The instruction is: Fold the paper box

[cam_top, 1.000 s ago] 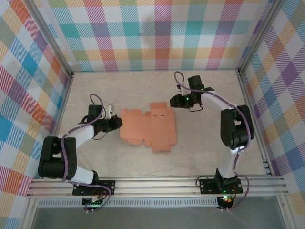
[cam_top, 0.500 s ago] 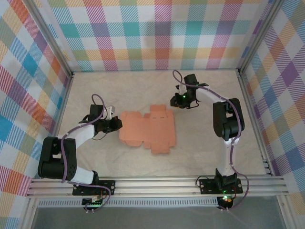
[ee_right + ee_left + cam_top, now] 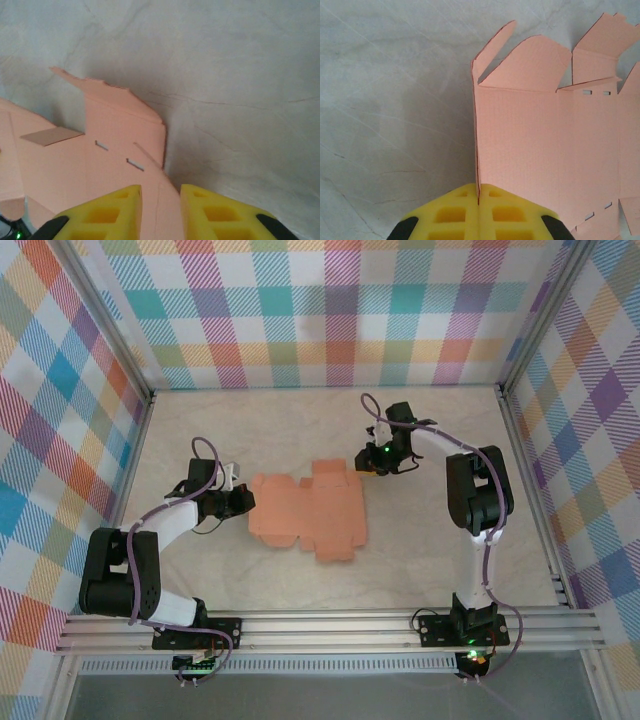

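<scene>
Heads up, your paper box (image 3: 308, 510) is lying mostly flat on the table (image 3: 430, 540), just left of centre in the top view; your left gripper (image 3: 245, 502) sits at its left edge and your right gripper (image 3: 366, 462) at its upper right corner. In the left wrist view the yellow pads (image 3: 465, 197) are pressed together, pinching the card's edge at bottom centre; in the right wrist view the fingers (image 3: 120, 200) are spread apart, with the card's corner running into the gap between them.
</scene>
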`<state>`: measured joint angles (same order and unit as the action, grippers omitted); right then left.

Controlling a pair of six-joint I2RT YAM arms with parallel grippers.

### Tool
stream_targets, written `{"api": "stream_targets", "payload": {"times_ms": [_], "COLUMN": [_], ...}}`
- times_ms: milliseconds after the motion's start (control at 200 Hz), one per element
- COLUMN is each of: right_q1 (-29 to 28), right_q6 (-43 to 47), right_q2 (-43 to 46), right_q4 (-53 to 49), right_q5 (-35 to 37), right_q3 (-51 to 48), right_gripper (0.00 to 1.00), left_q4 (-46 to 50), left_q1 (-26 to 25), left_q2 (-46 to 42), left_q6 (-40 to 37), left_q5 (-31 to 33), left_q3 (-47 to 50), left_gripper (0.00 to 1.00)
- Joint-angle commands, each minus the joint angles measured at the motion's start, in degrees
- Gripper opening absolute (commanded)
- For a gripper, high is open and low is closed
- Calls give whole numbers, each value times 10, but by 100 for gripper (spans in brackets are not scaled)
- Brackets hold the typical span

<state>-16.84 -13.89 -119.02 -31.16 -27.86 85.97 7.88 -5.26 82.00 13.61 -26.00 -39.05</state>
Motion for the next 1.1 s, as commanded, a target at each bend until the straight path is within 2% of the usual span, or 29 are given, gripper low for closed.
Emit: {"api": "stream_targets", "payload": {"times_ms": [0, 115, 295, 485, 725, 1095], "right_q1": [3, 3, 3, 3, 2, -1], "right_q6": [-19, -13, -15, -2, 7, 43], "right_q2": [37, 6, -39, -56, -40, -1], "right_q4": [46, 19, 4, -7, 2, -34], "right_q5": [60, 61, -3, -55, -109, -114], "right_q3": [-8, 33, 64, 74, 52, 11], "right_gripper": [28, 28, 21, 20, 17, 13], "left_q4": [14, 13, 15, 10, 12, 18], "left_q1": [-7, -7, -7, -7, -7, -7], "left_q2": [-8, -9, -9, -7, -10, -19], "left_q6": [-13, -14, -15, -13, -8, 1], "left_q5": [-4, -5, -4, -4, 2, 24], "left_q3": [-12, -12, -14, -11, -9, -8], "left_gripper": [0, 0, 0, 0, 0, 0]}}
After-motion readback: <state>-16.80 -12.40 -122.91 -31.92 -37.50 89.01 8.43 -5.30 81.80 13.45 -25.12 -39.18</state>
